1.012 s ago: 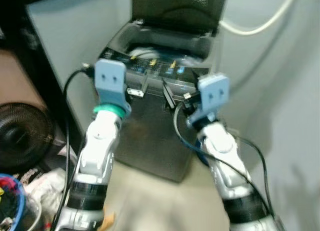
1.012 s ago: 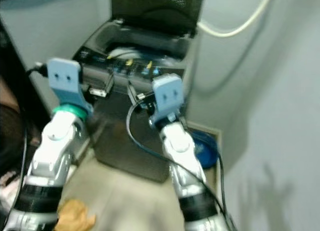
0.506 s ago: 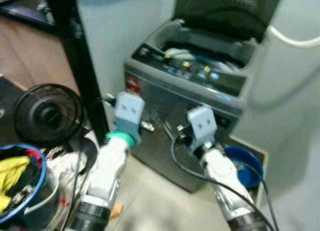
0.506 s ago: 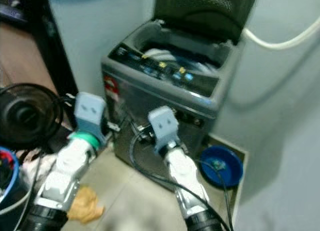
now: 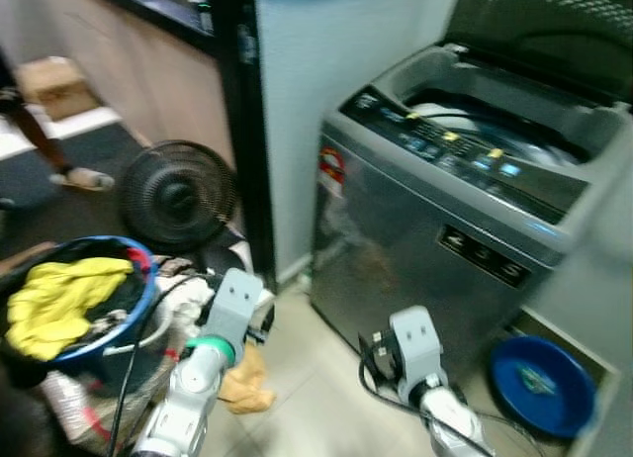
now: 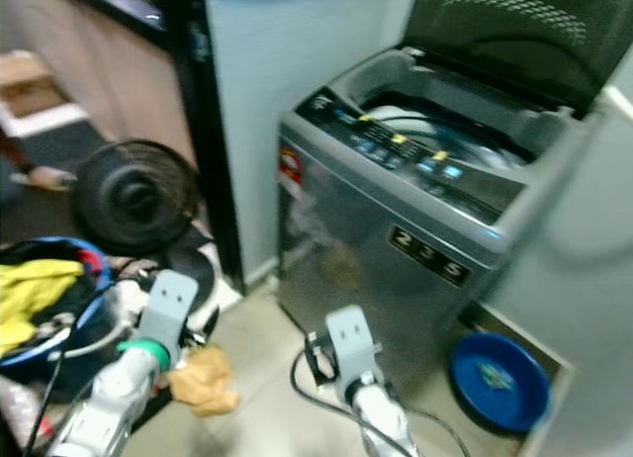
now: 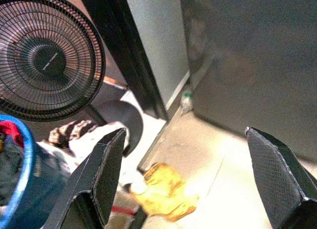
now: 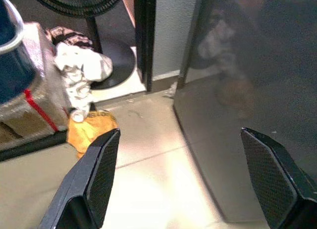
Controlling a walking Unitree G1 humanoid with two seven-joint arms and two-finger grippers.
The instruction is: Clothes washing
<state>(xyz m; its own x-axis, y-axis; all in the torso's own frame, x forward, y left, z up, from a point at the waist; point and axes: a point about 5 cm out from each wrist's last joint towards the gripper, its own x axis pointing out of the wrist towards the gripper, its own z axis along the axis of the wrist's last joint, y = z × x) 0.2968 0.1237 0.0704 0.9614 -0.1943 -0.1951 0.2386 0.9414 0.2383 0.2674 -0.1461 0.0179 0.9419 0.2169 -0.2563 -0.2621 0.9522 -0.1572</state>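
Tiled floor (image 5: pixel 326 378) before me carries an open-lidded washer (image 5: pixel 445 229) and a basket (image 5: pixel 74 314) of clothes; my left gripper (image 7: pixel 185 189) and right gripper (image 8: pixel 185 184) are both released.

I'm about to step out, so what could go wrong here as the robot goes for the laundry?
The yellow cloth on the floor and the fan beside the basket could trip or snag it. Both tools, left and right, are open and empty, so no clothes are held yet.
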